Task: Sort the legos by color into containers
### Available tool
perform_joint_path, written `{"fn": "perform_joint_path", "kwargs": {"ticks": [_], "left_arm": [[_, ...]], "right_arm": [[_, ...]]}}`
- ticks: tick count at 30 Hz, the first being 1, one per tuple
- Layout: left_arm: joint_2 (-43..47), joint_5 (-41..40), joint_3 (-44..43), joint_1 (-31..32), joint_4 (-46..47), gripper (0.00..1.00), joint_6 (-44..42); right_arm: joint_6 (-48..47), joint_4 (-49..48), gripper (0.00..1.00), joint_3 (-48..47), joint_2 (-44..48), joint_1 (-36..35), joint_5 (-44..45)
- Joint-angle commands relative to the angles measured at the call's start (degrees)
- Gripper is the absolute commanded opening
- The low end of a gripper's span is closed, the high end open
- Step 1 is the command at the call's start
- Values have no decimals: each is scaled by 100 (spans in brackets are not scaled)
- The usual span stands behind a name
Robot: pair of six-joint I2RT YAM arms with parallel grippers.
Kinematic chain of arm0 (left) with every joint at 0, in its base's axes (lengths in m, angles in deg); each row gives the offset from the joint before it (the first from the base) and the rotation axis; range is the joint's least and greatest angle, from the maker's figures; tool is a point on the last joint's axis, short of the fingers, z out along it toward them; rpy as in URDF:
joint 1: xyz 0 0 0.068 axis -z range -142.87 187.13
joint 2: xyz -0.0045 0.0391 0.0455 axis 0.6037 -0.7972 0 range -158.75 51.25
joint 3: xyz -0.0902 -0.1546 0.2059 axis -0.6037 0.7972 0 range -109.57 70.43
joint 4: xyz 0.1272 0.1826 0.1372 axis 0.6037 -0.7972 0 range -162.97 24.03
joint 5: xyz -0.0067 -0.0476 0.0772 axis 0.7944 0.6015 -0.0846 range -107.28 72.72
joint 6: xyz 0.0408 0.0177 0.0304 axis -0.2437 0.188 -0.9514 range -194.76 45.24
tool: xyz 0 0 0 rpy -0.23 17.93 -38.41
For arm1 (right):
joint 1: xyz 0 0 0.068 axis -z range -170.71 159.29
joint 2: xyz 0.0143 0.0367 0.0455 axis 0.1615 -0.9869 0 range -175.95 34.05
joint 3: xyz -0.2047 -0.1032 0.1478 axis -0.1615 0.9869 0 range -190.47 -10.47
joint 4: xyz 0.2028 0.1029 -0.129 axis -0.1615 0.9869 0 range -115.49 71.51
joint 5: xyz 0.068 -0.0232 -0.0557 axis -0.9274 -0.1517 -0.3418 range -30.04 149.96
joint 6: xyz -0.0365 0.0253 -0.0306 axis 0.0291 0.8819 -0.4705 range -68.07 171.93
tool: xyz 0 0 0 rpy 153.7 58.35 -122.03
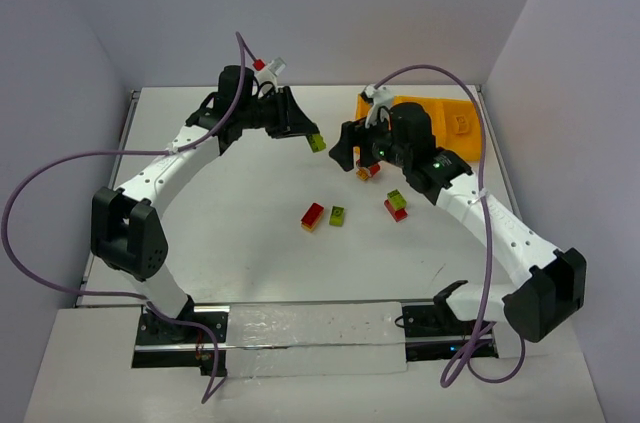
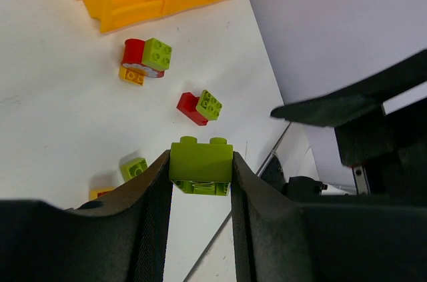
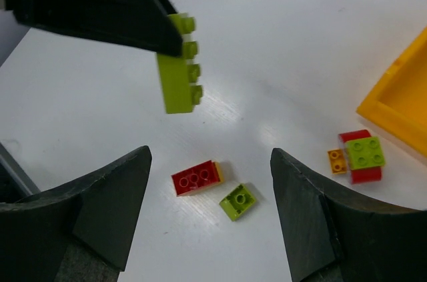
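Closest to the lens in the left wrist view, the left gripper (image 2: 201, 170) pinches a lime green brick (image 2: 200, 162) by its sides, studs up, lifted clear of the white table (image 2: 53, 109). Ahead of these jaws lie a red-and-lime pair (image 2: 200, 105) and a red, lime and yellow cluster (image 2: 145, 61), with the orange-yellow tray (image 2: 133, 12) beyond them. The right gripper (image 3: 210, 155) stands wide and empty, facing the held brick; below its jaws sit a red-and-yellow brick (image 3: 195, 177) and a small lime brick (image 3: 238, 202). The step appears to be delivering the lime brick. Next, the right gripper likely needs to close on it, then the left to release. Only the left wrist view shows the tray's dividers clearly; the overhead view shows the right arm partly covering the tray.
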Motion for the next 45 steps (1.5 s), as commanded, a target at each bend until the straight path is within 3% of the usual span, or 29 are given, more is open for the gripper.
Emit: {"fn": "perform_joint_path", "kwargs": {"ticks": [1, 16, 19, 20, 22, 24, 25, 27, 28, 30, 35, 45], "left_arm": [[-6, -197, -294, 24, -11, 0, 128], [167, -217, -103, 24, 47, 0, 184], [190, -211, -70, 24, 75, 0, 170], [208, -223, -46, 24, 81, 0, 152], [229, -216, -19, 24, 82, 0, 113], [251, -152, 13, 24, 128, 2, 81], [241, -119, 10, 24, 134, 10, 79], [226, -162, -29, 24, 66, 51, 79], [230, -220, -44, 24, 18, 58, 69], [290, -356, -59, 24, -57, 99, 6], [317, -561, -183, -4, -271, 99, -177], [336, -789, -120, -92, -463, 99, -219]], "right_arm": [[-86, -489, 79, -28, -88, -339, 25], [218, -954, 51, -680, -1195, -776, 237], [252, -973, 35, -681, -1184, -785, 303], [277, -1040, 22, -621, -1142, -785, 352], [303, -1090, 7, -538, -1022, -785, 463], [313, -1064, 1, -484, -923, -785, 618], [306, -1032, 0, -474, -902, -785, 701], [304, -955, 0, -453, -863, -782, 854], [307, -904, 0, -430, -850, -763, 966], [359, -814, 0, -296, -772, -680, 1244], [565, -669, 0, 6, -598, -365, 1469], [1201, 187, 0, 42, -1020, 1345, 1944]]}}
